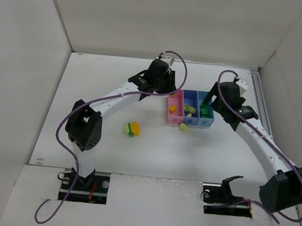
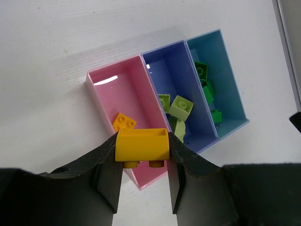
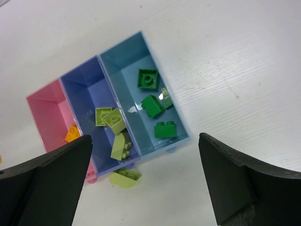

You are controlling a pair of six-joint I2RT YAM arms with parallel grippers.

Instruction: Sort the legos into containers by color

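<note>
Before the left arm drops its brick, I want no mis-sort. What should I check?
1. Yellow brick held in left tool: ok.
2. Brick squarely over pink bin: cannot tell; lines up only in wrist view.
3. Pink bin holds only an orange brick: ok.
4. Right tool open, off the pink bin: ok.
5. All bricks binned: not ok; a pale brick lies outside.

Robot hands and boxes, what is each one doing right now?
left gripper: shut on the yellow brick
right gripper: open, empty
pink bin: open, one orange brick inside
blue-purple bin: open, pale green bricks inside
light blue bin: open, dark green bricks inside
loose pale green brick: lying on the table beside the bins
brick cluster: lying on the table, away from the bins
</note>
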